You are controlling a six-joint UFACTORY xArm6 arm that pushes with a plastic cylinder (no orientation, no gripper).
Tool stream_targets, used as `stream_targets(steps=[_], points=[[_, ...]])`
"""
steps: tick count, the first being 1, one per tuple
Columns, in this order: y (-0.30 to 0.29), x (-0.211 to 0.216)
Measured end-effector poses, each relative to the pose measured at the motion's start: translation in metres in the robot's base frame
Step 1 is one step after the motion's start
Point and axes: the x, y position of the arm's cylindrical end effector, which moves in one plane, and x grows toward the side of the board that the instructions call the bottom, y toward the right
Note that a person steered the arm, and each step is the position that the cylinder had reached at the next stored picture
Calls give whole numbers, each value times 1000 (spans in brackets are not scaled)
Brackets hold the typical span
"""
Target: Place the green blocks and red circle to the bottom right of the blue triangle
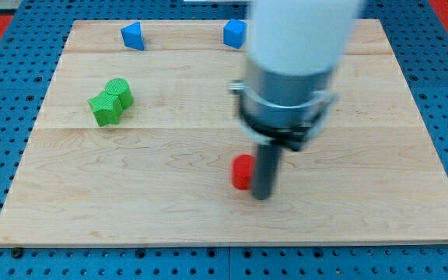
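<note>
My tip rests on the wooden board, touching the right side of the red circle, a little below the board's middle. Two green blocks sit together at the view's left: a round one and a star-like one just below and to its left, touching it. The blue triangle is near the top edge at the left. The green blocks lie below and slightly left of it. The red circle is far to its lower right.
A blue cube sits near the top edge at the middle, just left of my arm's white and grey body. The board lies on a blue perforated table.
</note>
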Motion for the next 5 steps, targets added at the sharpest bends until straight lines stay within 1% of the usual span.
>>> stream_targets(steps=[1,2,3,4,5], points=[[-53,-36],[-58,-52],[-65,-36],[-111,-59],[-177,-97]])
